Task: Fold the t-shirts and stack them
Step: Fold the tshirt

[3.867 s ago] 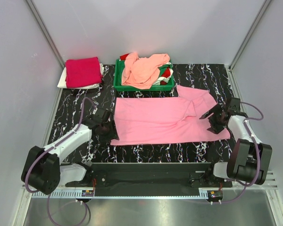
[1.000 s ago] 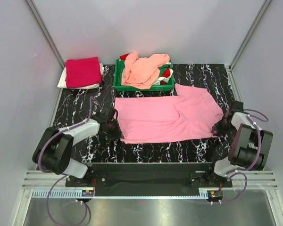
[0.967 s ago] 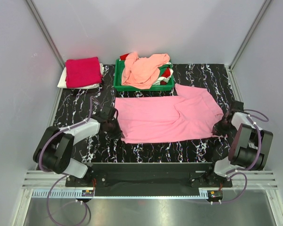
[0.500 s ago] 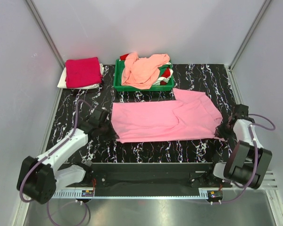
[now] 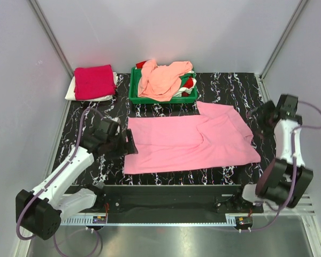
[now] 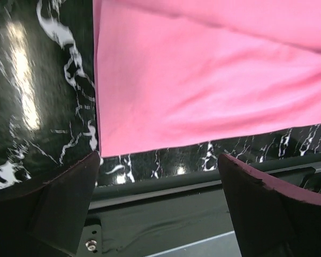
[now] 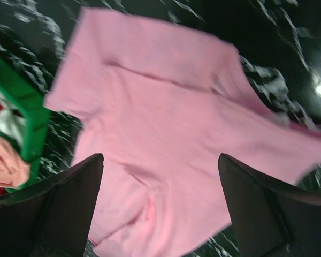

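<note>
A bubblegum pink t-shirt (image 5: 187,142) lies spread flat on the black marbled table, its near hem close to the front edge. My left gripper (image 5: 129,143) is open and empty, just off the shirt's left edge. In the left wrist view it (image 6: 160,214) hovers over the shirt's (image 6: 203,69) near left corner. My right gripper (image 5: 258,115) is open and empty, raised beside the shirt's right sleeve. In the right wrist view it (image 7: 160,209) looks down on the shirt (image 7: 176,134). A folded crimson shirt (image 5: 94,81) lies on a white one (image 5: 70,92) at the back left.
A green tray (image 5: 134,92) at the back centre holds a crumpled peach shirt (image 5: 163,79) over other clothes. The tray (image 7: 27,123) also shows in the right wrist view. The arms' black base rail (image 6: 166,214) runs along the table's front edge. Grey walls close in the sides.
Both grippers have let go of the pink shirt and drawn away. The left one rose a little, the right arm lifted toward the back right. The shirt now lies flatter and nearer the front.
</note>
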Action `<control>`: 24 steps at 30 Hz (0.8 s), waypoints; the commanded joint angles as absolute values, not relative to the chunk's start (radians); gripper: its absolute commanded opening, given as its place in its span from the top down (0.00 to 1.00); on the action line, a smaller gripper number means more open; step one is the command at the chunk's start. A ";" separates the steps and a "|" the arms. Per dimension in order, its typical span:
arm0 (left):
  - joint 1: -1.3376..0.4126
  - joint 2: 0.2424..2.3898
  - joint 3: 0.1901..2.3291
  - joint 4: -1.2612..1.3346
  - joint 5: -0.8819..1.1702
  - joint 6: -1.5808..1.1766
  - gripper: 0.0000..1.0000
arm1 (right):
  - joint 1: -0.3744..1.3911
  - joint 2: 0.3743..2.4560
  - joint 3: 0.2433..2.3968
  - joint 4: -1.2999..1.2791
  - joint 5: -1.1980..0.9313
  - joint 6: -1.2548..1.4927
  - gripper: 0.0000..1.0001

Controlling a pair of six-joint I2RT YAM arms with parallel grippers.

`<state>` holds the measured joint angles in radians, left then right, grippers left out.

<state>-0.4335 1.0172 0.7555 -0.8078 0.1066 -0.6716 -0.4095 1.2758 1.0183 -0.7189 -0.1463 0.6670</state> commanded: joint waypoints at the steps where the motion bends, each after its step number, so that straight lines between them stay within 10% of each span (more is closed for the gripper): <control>1: -0.428 1.008 0.857 -0.838 0.017 -0.523 0.02 | -0.377 1.474 1.243 -0.604 -0.238 0.586 0.05; 14: -0.354 0.996 0.812 -0.758 0.087 -0.476 0.02 | -0.227 2.296 2.011 -0.765 -0.259 0.483 0.14; 24: -0.344 1.011 0.810 -0.755 0.092 -0.476 0.02 | -0.161 2.384 1.996 -0.730 -0.238 0.476 0.19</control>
<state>-0.3489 1.0145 0.8089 -0.7914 0.0750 -0.4931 -0.1780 2.3718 1.9999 -0.7380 -0.2466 0.4965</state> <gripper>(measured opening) 0.983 0.817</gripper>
